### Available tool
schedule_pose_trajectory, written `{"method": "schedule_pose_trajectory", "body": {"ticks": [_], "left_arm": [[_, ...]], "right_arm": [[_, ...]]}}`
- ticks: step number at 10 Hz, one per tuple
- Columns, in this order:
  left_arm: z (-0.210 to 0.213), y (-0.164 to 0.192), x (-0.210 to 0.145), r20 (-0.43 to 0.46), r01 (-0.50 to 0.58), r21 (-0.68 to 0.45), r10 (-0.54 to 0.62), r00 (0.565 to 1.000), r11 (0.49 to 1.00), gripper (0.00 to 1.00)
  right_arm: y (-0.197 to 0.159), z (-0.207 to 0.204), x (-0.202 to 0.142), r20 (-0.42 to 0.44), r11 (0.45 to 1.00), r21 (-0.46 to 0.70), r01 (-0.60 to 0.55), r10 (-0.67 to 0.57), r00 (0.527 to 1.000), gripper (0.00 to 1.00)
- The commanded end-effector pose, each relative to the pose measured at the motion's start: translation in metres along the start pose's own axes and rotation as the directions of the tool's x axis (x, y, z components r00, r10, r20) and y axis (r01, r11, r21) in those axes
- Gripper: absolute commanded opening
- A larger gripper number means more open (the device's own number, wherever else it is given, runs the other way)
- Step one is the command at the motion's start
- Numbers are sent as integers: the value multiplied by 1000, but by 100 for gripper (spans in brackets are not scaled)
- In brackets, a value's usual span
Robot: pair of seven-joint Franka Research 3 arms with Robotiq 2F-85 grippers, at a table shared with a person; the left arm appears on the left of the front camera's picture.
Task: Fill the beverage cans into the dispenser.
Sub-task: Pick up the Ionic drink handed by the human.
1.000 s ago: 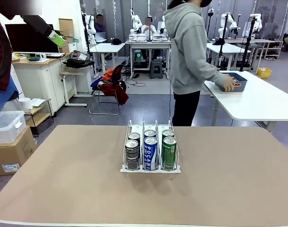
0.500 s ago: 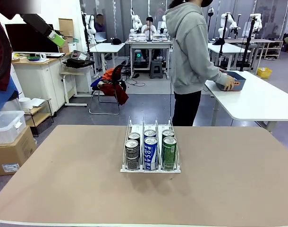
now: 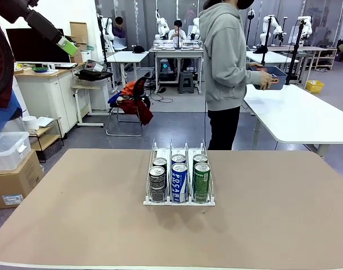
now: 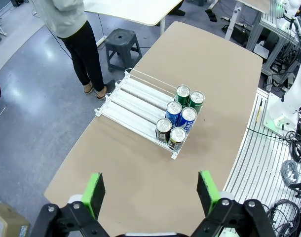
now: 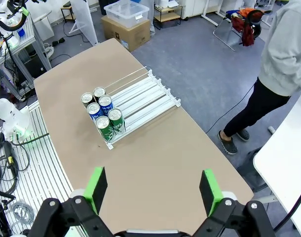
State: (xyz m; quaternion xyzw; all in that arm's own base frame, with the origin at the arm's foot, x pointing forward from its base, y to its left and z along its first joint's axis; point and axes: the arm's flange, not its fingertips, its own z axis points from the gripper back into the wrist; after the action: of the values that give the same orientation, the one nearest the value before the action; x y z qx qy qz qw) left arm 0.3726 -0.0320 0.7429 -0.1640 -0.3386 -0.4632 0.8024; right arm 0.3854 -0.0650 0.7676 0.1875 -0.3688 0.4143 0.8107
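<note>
Six cans [image 3: 157, 181] stand at the near end of the dispenser [image 3: 163, 152], mid tabletop [image 3: 76, 214]. The blue can [image 3: 179, 181] says POCARI. The left hand [image 4: 149, 190] and right hand [image 5: 153, 190] are open, high above, empty.

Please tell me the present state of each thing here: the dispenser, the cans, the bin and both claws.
dispenser: part filled, two cans at the robot-side end of each lane
beverage cans: six, upright, in the lanes
blue bin: held in the person's hands
left claw: open, empty
right claw: open, empty
</note>
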Motion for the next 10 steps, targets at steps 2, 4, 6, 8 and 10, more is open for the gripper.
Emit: {"method": "schedule_pose_trajectory", "body": {"ticks": [2,4,6,8,10], "left_arm": [[0,0,0,1,8,-1,-8,1000,1000,100],[0,0,0,1,8,-1,-8,1000,1000,100],[0,0,0,1,8,-1,-8,1000,1000,100],[0,0,0,1,8,-1,-8,1000,1000,100],[0,0,0,1,8,-1,-8,1000,1000,100]], "right_arm": [[1,-1,0,2,1000,0,-2,2,1000,100],[1,-1,0,2,1000,0,-2,2,1000,100],[1,-1,0,2,1000,0,-2,2,1000,100],[1,-1,0,2,1000,0,-2,2,1000,100],[1,-1,0,2,1000,0,-2,2,1000,100]]}}
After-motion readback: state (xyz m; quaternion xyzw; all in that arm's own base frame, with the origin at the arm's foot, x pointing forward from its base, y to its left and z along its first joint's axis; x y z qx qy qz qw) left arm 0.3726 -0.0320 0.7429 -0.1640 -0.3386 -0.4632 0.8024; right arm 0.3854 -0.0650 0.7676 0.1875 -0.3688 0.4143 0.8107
